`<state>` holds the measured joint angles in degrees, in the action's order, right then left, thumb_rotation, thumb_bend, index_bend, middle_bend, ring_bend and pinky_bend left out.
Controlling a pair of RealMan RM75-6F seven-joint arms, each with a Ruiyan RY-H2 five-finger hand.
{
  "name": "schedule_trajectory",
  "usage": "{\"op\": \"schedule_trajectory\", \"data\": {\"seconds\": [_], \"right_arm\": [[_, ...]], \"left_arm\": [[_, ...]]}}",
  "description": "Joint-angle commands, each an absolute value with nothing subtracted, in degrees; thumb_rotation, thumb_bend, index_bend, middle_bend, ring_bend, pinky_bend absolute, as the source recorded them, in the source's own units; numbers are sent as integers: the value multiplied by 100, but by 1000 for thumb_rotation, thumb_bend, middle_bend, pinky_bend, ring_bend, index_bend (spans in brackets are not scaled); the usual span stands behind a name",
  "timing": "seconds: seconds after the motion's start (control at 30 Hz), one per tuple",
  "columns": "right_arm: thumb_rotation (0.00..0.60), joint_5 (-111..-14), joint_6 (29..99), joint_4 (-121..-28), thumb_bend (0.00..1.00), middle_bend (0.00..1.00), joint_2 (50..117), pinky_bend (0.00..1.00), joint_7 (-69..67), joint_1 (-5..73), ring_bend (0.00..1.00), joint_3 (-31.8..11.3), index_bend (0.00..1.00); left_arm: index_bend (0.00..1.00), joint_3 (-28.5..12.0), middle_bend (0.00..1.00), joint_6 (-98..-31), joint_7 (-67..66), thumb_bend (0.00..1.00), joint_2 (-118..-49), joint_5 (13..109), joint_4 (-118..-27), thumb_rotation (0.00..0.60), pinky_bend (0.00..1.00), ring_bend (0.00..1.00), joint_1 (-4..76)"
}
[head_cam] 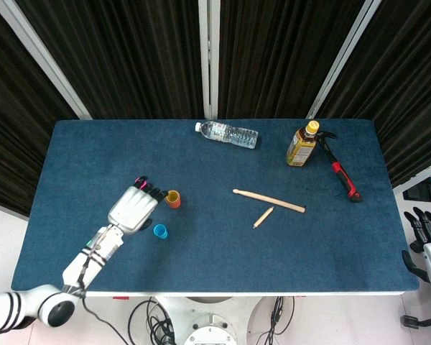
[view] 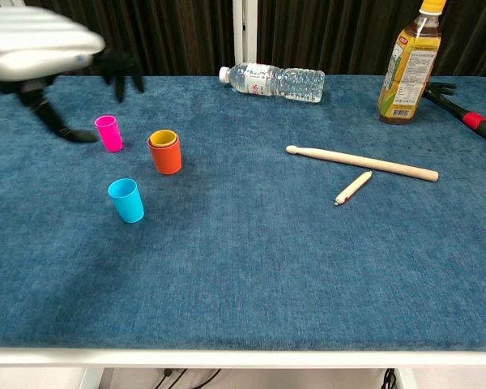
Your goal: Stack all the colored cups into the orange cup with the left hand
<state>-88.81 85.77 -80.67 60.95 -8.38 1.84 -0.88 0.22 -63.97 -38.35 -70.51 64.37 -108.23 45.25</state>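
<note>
On the table [head_cam: 215, 244], the left hand [head_cam: 133, 208] hovers above the surface at nine o'clock of a stacked cup pair [view: 165, 151], one cup nested in the other. A single cup [view: 108, 133] stands just beside the pair at nine o'clock; another cup [view: 126, 200] sits near it at seven o'clock. A drumstick [view: 361, 162] lies well apart at three o'clock, a short stick [view: 353, 187] just before it. A lying water bottle [view: 272, 81] rests at the far edge; an upright bottle [view: 410, 58] stands far right, a hammer [head_cam: 341, 175] beside it.
</note>
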Motion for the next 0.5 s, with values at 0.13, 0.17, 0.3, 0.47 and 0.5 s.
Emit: {"op": "schedule_trajectory", "data": {"seconds": [0.13,0.17,0.3,0.47,0.5], "right_arm": [[600,-8909,8598,-8086,353,0,6096,0,-800,173,0,-75,0],[600,-8913,8607,-8093,351,0,6098,0,-794,169,0,-74,0],[600,-8913,8616,-8125,347,0,6107,0,-714,157,0,-68,0],[600,-8913,8636,-8179,347,0,6092,0,-658,147,0,-73,0],[600,-8906,8633,-8188,346,0,6086,0,-648,147,0,-77,0]], "left_arm": [[279,446,329,-6677,-3778,222,-6962,6787,-11061,600,173,269,4017],[282,461,330,-6677,-3753,222,-6981,6832,-11057,600,175,269,3986],[281,488,323,-6664,-3614,223,-7155,7076,-10901,600,181,269,3876],[270,487,316,-6492,-3435,223,-7406,7204,-10715,600,183,269,3824],[269,472,315,-6473,-3386,223,-7473,7255,-10663,600,183,269,3813]]}}
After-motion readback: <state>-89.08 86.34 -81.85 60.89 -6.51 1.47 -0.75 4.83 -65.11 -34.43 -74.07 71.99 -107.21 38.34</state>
